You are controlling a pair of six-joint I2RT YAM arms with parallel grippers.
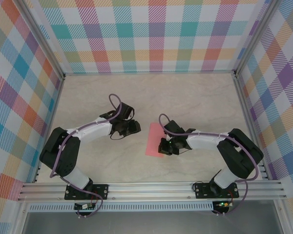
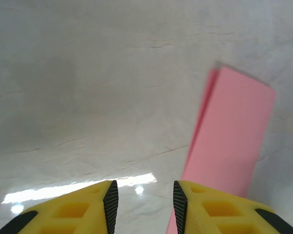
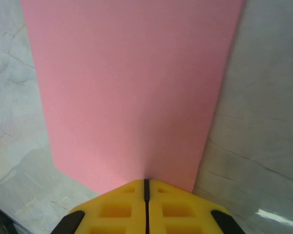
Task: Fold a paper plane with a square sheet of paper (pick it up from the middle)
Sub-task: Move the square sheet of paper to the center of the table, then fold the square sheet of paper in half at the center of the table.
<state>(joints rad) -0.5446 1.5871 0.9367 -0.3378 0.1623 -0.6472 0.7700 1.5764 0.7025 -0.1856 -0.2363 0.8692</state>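
The square sheet of paper lies on the table between the two arms as a salmon-pink rectangle with doubled layers along one long side. In the left wrist view the paper runs up the right side, partly behind the right yellow finger. My left gripper is open just left of the paper, with bare table between its pads. My right gripper is shut, its tips pinching the paper close to its near edge. From above, the left gripper and right gripper flank the sheet.
The pale marbled tabletop is walled by checked panels at the back and both sides. An aluminium rail carrying the arm bases runs along the near edge. A bright light reflection lies on the table.
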